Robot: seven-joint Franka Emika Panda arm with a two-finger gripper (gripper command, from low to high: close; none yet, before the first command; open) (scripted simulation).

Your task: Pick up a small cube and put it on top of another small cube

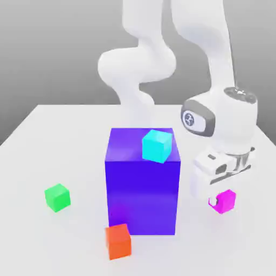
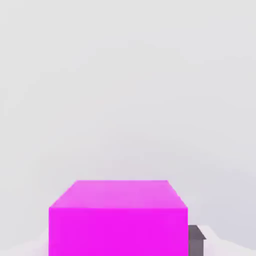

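Exterior view. White tabletop point(image 1: 38, 161) with a plain grey backdrop behind it. A big blue-violet block point(image 1: 143, 183) stands near the middle of the table; a small cyan cube point(image 1: 157, 146) sits on its top face, toward the exterior view's right edge of that face. A small orange-red cube point(image 1: 118, 241) rests on the table just in front of the block's lower corner. The green cube point(image 1: 57, 197) sits alone on the table at the exterior view's left, well apart from the block. The white arm reaches down at the exterior view's right of the block, and the gripper point(image 1: 217, 201) is low over the table there. The magenta cube point(image 1: 225, 201) lies on the table right at the fingertips, partly covered by the hand, far across the block from the green cube.

Hand view. Pale table surface point(image 2: 125, 90) beyond. The magenta cube point(image 2: 118, 220) sits close up between the fingers; one dark finger pad point(image 2: 196, 241) presses against its side. The fingers are drawn together, pinching the magenta cube.
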